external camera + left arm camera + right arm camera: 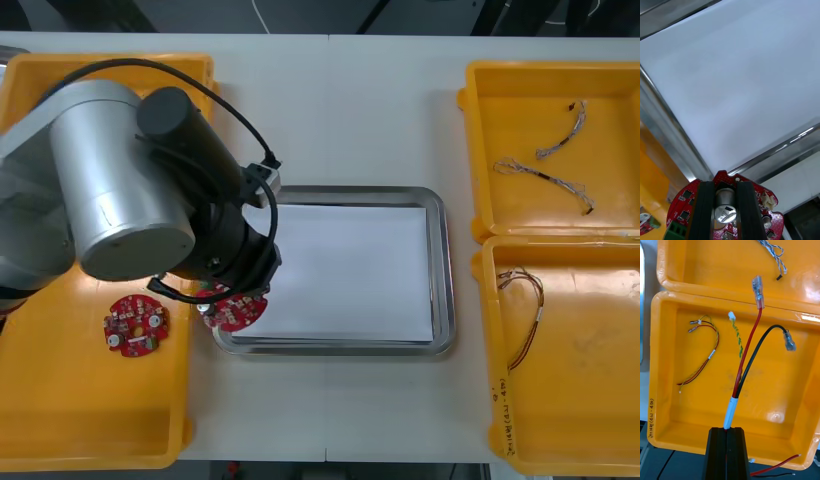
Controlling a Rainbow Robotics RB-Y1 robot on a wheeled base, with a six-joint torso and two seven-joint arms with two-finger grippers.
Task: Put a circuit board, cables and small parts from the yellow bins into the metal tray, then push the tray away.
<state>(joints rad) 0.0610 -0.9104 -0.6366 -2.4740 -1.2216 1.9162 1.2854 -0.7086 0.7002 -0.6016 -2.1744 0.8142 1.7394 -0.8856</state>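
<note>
Slippage of the held circuit board (240, 312) is judged the nearest risk. It is gripped by the left gripper (726, 189), whose fingers are set narrowly apart with a silver part of the board between them. The board hangs at the near-left corner of the metal tray (440, 270), partly over the rim rather than the white inside. If it were released there, it could be left tilted on the rim or dropped towards the yellow bin (90, 420) left of the tray, where a second circuit board (135, 325) lies. The rim could also be clipped if it were crossed too low.

Right of the tray, over the nearer yellow bin (790, 390), the right gripper (727, 430) is clamped tight on a red and black cable (747, 363). The cable stands loosely up from the fingers, so its free ends could be snagged on a bin wall or the tray's rim in carrying. A red and yellow cable (702, 360) lies in that bin. Twisted blue and white cables (545, 178) lie in the bin beyond, at the tray's far right.
</note>
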